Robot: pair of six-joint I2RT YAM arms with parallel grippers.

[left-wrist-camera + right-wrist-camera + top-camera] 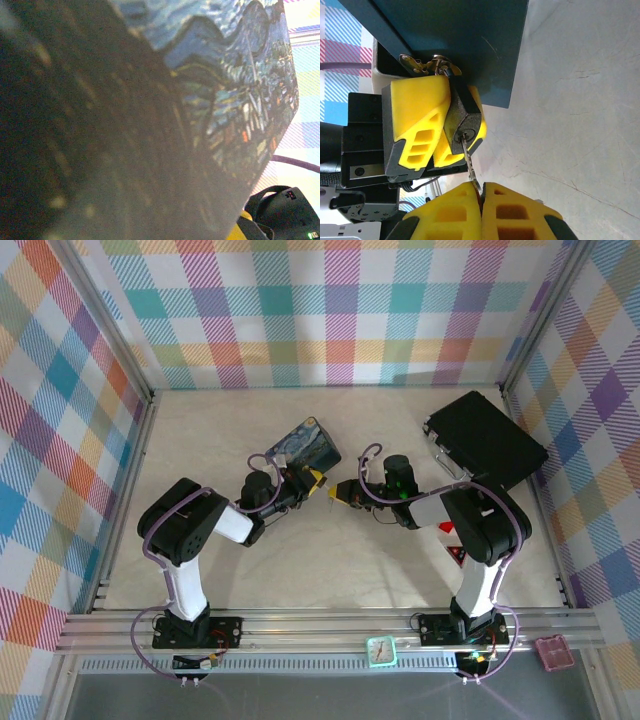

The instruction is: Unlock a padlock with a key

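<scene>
The right gripper (481, 192) pinches the thin grey metal key (470, 162), its tip only at the keyhole of the dark blocky padlock (466, 122) clamped by the left gripper (447, 127); pushing it in and turning apparently remain.

Painted tin (225, 75) sits very close; its left portion is dark and blurred. Off the tin's lower right corner: a yellow piece (240, 231), a black housing (285, 210), a purple cable (300, 164).
</scene>
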